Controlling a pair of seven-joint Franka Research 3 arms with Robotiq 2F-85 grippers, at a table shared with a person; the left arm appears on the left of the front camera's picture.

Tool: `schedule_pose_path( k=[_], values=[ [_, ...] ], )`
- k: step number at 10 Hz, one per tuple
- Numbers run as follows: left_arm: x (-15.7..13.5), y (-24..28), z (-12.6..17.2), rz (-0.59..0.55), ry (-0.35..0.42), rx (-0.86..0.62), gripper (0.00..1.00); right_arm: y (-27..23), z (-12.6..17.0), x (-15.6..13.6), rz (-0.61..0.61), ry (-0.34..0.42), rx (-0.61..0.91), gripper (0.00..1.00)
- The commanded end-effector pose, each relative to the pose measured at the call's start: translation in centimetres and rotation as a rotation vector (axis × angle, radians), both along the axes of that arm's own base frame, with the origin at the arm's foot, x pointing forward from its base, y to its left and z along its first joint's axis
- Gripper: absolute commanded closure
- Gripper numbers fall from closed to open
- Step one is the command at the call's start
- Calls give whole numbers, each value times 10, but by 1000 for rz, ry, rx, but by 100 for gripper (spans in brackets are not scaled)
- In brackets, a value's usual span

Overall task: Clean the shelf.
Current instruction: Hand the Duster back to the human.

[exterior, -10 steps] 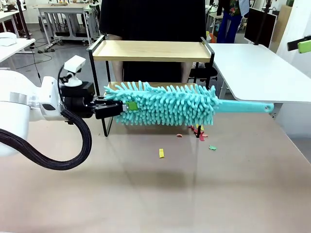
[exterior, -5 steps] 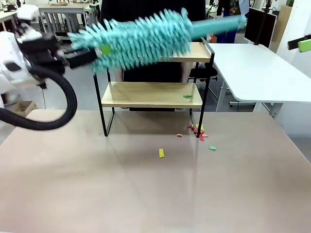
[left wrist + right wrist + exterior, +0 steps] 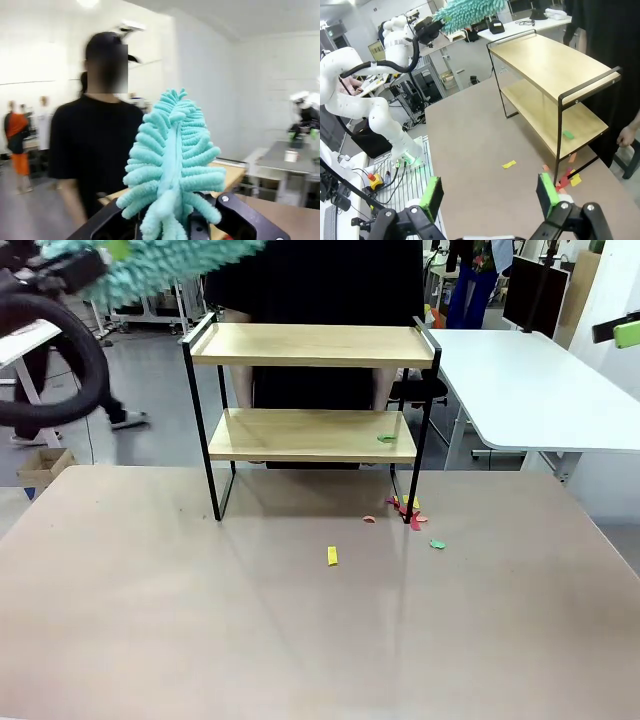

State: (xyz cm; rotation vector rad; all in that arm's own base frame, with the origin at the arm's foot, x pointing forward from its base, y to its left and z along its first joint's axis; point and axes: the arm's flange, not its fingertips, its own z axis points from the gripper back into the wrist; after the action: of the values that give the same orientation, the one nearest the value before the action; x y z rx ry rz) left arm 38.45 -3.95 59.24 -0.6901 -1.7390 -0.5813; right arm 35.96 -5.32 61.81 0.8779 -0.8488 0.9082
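The shelf stands at the far side of the table, with two wooden boards in a black frame; it is also in the right wrist view. A small green scrap lies on its lower board. My left gripper is raised at the upper left, blurred, shut on the teal fluffy duster. In the left wrist view the duster rises from between the fingers. My right gripper hangs open above the table, nothing between its green pads.
Paper scraps lie on the table: a yellow one, red and pink ones by the shelf's right leg, a green one. A person in black stands behind the shelf. A white table adjoins on the right.
My left arm has swung the duster up and to the left, from in front of the lower board to above the shelf's top left corner. The lower board and its green scrap now show.
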Motion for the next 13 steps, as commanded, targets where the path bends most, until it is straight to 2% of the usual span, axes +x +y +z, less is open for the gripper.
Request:
schedule_pose_path(
  k=[1, 3, 4, 8, 13],
  values=[
    [-1, 14, 7, 213, -13, 16, 83, 0, 0, 1, 10, -25, 12, 0],
    [-7, 47, 3, 394, 25, 61, 83, 0, 0, 1, 10, -25, 12, 0],
    [-10, 60, -5, 446, 64, 85, 83, 0, 0, 1, 10, -25, 12, 0],
    [-13, 102, -63, 622, 174, 106, 83, 0, 0, 1, 10, -25, 12, 0],
    [-22, 100, -135, 638, 233, 87, 83, 0, 0, 1, 10, -25, 12, 0]
  ],
)
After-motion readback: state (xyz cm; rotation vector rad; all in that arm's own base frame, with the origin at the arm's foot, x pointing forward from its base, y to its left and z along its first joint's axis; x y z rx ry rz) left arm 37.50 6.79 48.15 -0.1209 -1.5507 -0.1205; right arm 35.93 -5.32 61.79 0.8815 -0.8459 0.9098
